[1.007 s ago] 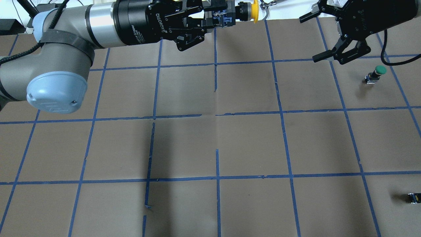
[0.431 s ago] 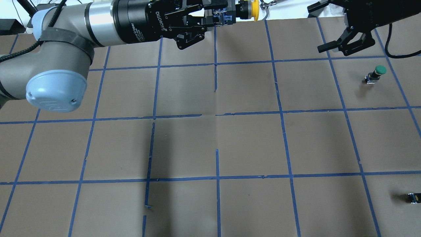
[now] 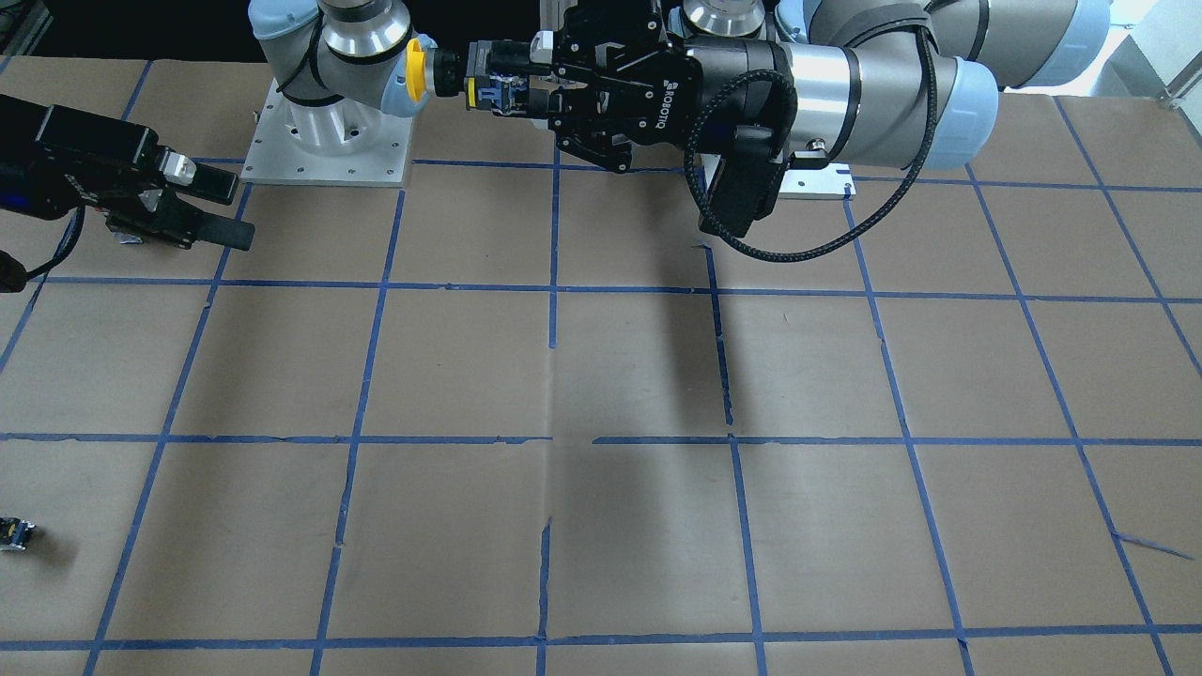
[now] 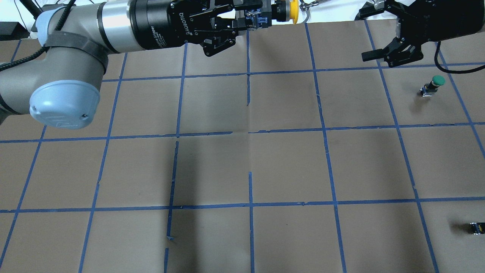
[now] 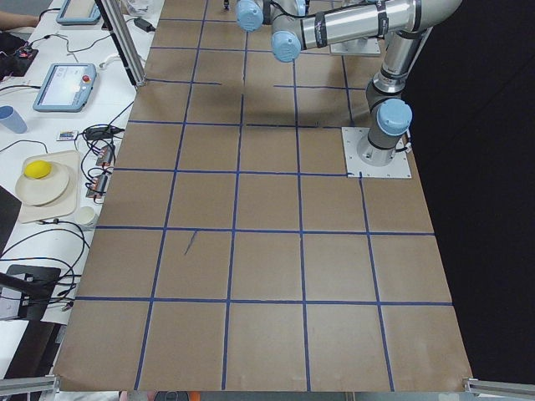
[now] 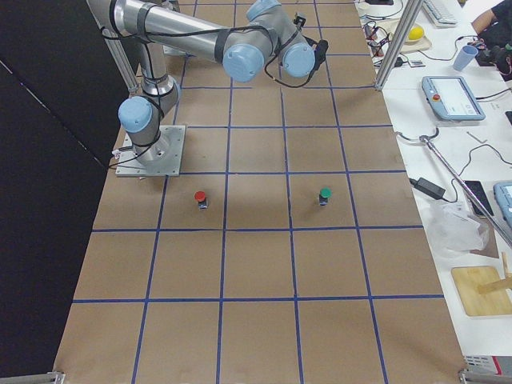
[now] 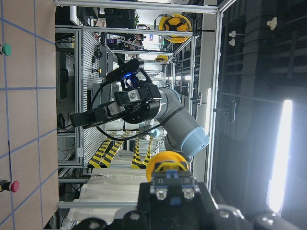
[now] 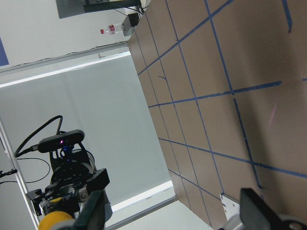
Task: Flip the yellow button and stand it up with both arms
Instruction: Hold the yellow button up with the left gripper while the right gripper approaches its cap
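The yellow button point(image 4: 292, 11) is held sideways in the air at the table's far edge, with its cap pointing toward the right arm. My left gripper point(image 4: 254, 21) is shut on its dark switch body. It also shows in the front-facing view point(image 3: 415, 73), in the left gripper point(image 3: 507, 83). My right gripper point(image 4: 364, 36) is open and empty, about one grid square to the right of the cap, with its jaws facing it. In the front-facing view the right gripper point(image 3: 223, 208) is at the left. In the right wrist view the cap point(image 8: 53, 222) shows low at the left.
A green-capped button point(image 4: 434, 83) stands on the table below the right gripper. A red-capped button point(image 6: 200, 197) stands at the near right, near the right arm's base. The brown paper point(image 4: 288, 167) bears a blue tape grid.
The right gripper has shifted toward the table's far edge and turned a little, still open. The left gripper holds the yellow button almost where it was.
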